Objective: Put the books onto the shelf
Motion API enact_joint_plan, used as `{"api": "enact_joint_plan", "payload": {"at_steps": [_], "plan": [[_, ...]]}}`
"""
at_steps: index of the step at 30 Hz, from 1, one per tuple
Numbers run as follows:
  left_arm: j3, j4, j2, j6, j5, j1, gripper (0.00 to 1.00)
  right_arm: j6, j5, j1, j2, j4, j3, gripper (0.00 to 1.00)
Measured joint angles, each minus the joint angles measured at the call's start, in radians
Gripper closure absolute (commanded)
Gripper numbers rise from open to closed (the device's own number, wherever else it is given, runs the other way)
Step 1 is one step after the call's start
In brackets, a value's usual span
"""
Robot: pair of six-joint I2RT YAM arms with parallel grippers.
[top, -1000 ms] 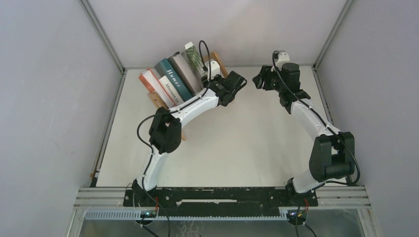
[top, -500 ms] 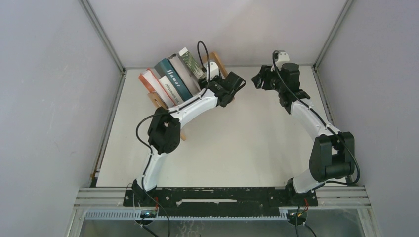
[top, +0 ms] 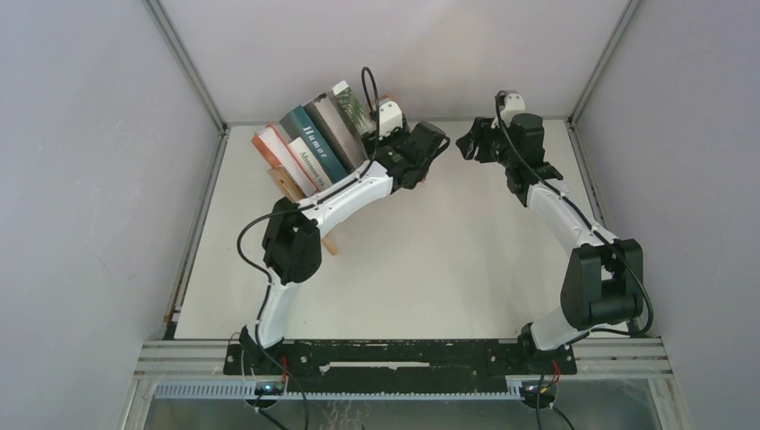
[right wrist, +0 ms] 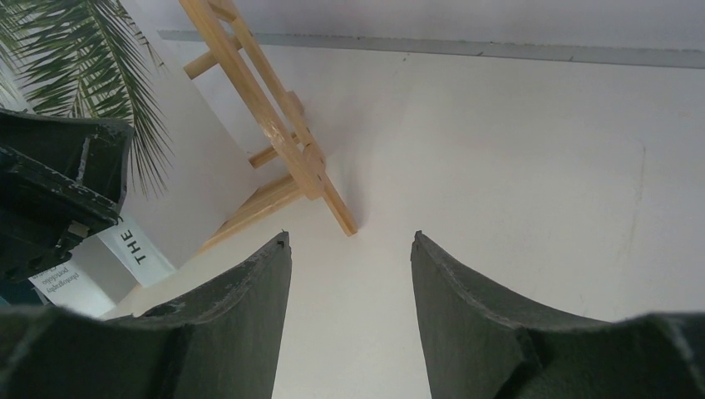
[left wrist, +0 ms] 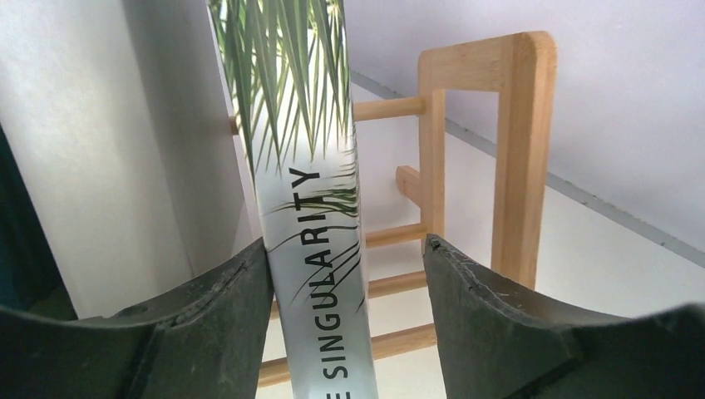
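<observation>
Room is tightest at the far-left corner of the table [top: 430,260], where the shelf [top: 289,182] stands aslant near the back wall [top: 403,54]. We see five books leaning in it, side by side: an orange-red book [top: 267,148], a white book [top: 305,163], a teal book [top: 315,143], a grey book [top: 332,125] and a palm-leaf book [top: 351,103] at the right end. A gap lies between that last book and the light-wood end frame [left wrist: 515,150]. The left gripper [left wrist: 347,243] straddles the palm-leaf spine, jaws apart, one finger touching it and the other off it. The right gripper [right wrist: 349,238] hovers nearby over bare table, jaws spread around nothing. We read "Humor" on the teal spine, "SINGULARITY" and "THE" on the palm-leaf one.
</observation>
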Motion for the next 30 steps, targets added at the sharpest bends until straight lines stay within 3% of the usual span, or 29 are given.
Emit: {"api": "enact_joint_plan", "payload": {"at_steps": [19, 30], "plan": [[-0.004, 0.145, -0.147, 0.183, -0.037, -0.029, 0.3, 0.005, -0.008, 0.047, 0.001, 0.013, 0.002, 0.41], [-0.293, 0.239, -0.555, 0.249, -0.163, -0.102, 0.32, 0.063, -0.02, 0.132, 0.035, -0.038, 0.133, 0.55]]}}
